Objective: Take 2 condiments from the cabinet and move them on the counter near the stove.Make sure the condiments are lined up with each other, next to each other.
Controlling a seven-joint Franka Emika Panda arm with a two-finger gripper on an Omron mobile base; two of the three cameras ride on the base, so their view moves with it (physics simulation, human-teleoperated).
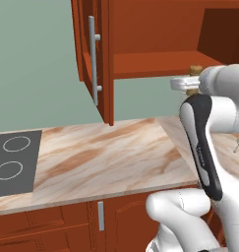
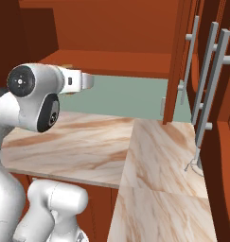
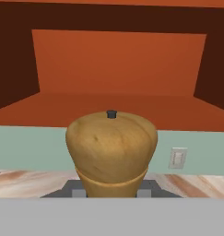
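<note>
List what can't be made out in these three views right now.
- Shaker: its lower body, hand view, cut off by the grey band; left base view shows just its top and a bit below the gripper, arm in front.
- Fingers: hand view, partly cut off by the grey band.
- Stove: left base view, cut by the left edge.

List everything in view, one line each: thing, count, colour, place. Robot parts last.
pepper mill: one, tan wood, held in front of the open cabinet, above the counter
cabinet: one, reddish-brown, on the wall, door open
door handle: one, silver, on the open door
counter: one, beige-pink marble
stove: one, dark grey, left end of counter
wall socket: one, white, on the green wall
arm: one, white and dark
pincer: one, shut on the pepper mill
</note>
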